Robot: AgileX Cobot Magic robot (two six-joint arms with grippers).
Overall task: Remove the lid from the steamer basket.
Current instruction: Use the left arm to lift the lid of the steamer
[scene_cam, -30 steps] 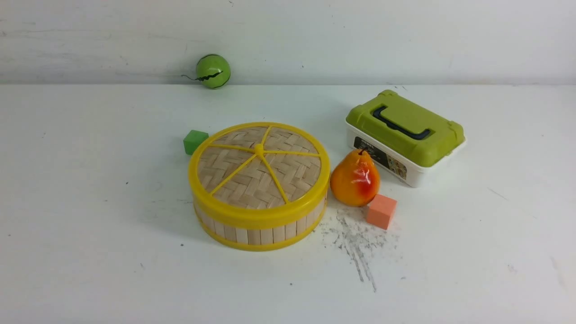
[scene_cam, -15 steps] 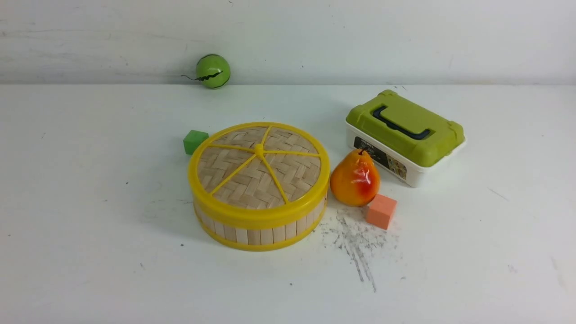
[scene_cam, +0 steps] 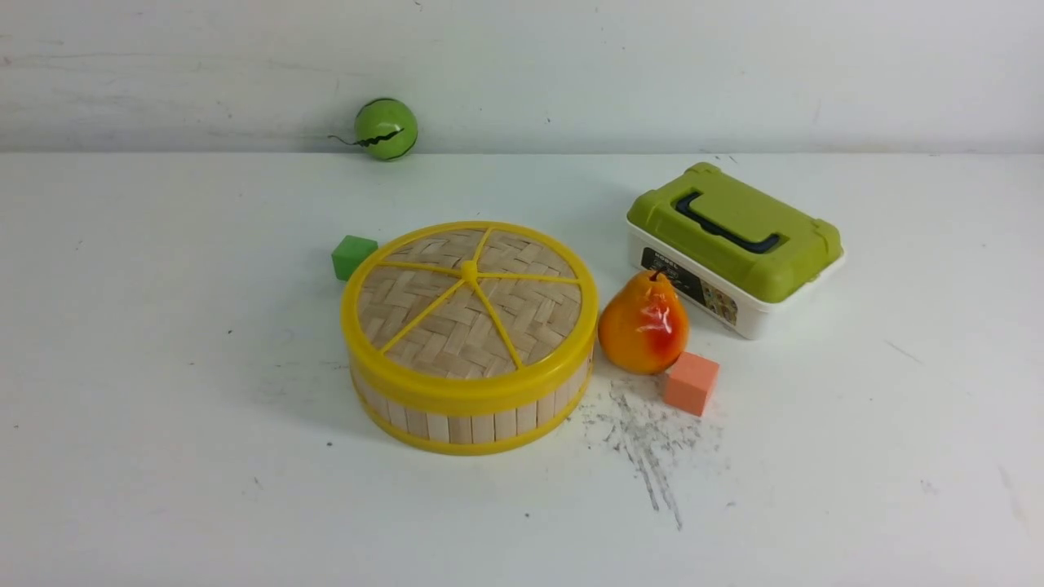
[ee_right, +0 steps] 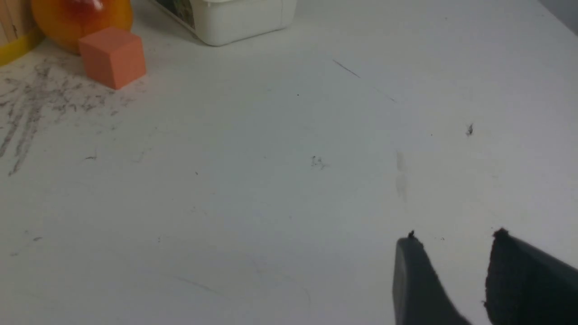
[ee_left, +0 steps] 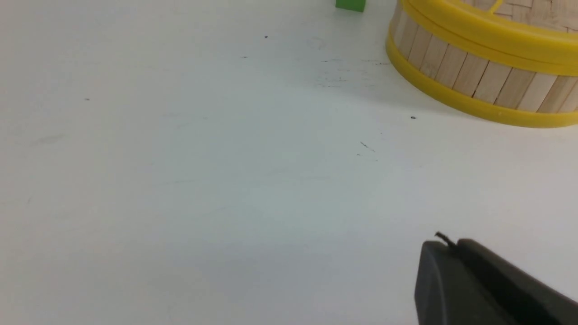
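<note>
Lid seated on steamer basket, both grippers held clear of it

The lid [scene_cam: 444, 326], woven in tan bamboo and edged in thick yellow, is seated flat on the steamer basket [scene_cam: 461, 429], by whose slatted wall it is carried all the way round as far as can be seen. The basket is placed upright on the white table [scene_cam: 245, 505], left of the middle in the front view. The lid is crossed by yellow spokes, joined at a raised hub.

In the left wrist view, the fingertips of the left gripper [ee_left: 451, 243] are brought together, with nothing seen to be gripped. In the right wrist view, the fingers of the right gripper [ee_right: 454, 235] are held apart, and bare table is seen between them. Neither gripper is shown in the front view.

A green cube [scene_cam: 354, 258] is set just beside the basket, on its far left side. To the basket's right, an orange and red pear [scene_cam: 644, 324] is placed close by, with a salmon block [scene_cam: 692, 383] in front of it. Behind the pear, a white box [scene_cam: 754, 319] is topped by a green lid with a dark handle [scene_cam: 726, 228]. A green ball [scene_cam: 387, 130] is positioned at the back, near the wall
</note>
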